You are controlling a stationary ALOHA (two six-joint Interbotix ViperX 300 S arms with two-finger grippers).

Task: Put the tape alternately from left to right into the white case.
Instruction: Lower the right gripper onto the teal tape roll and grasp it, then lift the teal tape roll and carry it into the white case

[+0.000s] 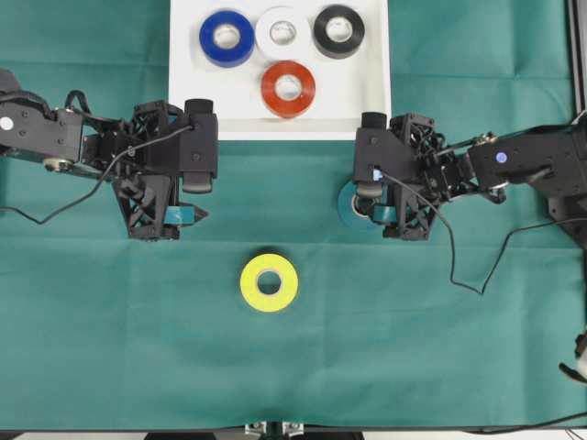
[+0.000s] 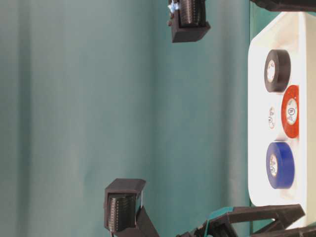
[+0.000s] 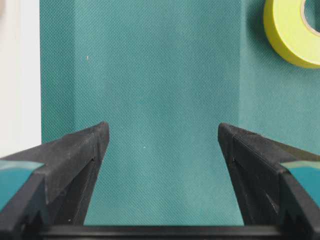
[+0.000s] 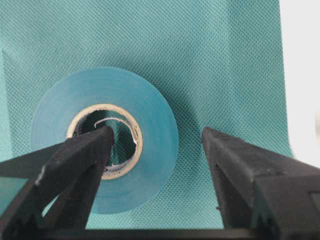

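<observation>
- Cloth lies bare around my left gripper, jaws wide, holding nothing.
- White case holds blue, white, black and red rolls.
- Yellow roll lies flat between my arms.
- My right gripper, jaws wide, straddles the teal roll's wall, one finger over its pale core.

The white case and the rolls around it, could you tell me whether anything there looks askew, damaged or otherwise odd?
Nothing stands out. The blue roll, white roll, black roll and red roll lie flat in the white case; the yellow roll and teal roll lie flat on the cloth.
</observation>
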